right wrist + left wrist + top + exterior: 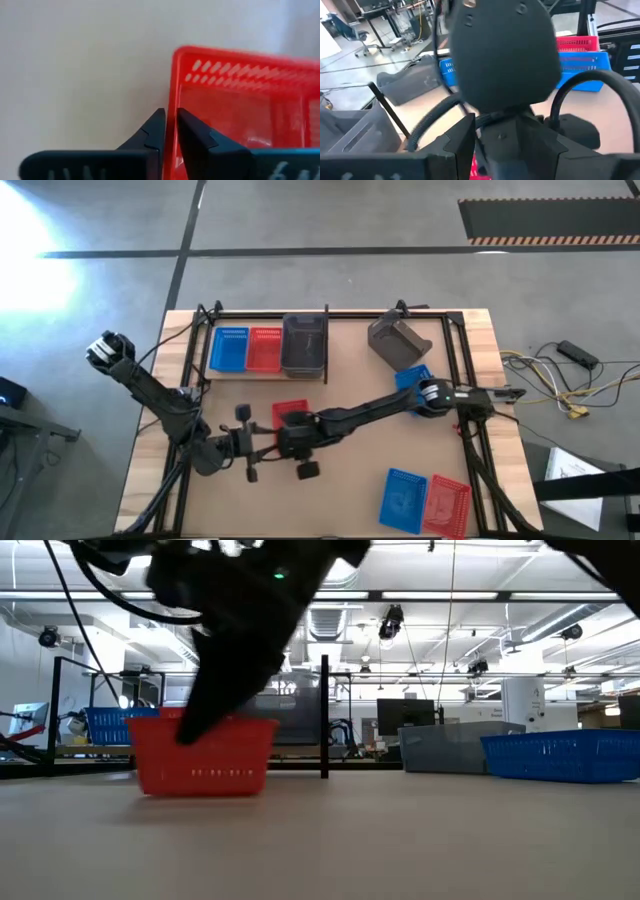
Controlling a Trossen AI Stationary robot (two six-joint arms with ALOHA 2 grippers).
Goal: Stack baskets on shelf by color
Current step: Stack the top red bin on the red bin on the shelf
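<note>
The red basket sits on the tabletop near the middle of the table, in front of the shelf, where a blue basket, another red one and a grey one already stand side by side. The right gripper straddles the red basket's thin rim, one finger outside the wall and one inside, the jaws close together with the rim between them; whether they clamp it firmly is hard to tell. The basket looks light, thin-walled and slightly flexible, so a rim pinch near the middle of a side should carry it, though it may tilt. The left gripper waits just beside, fingers partly apart, holding nothing visible.
</note>
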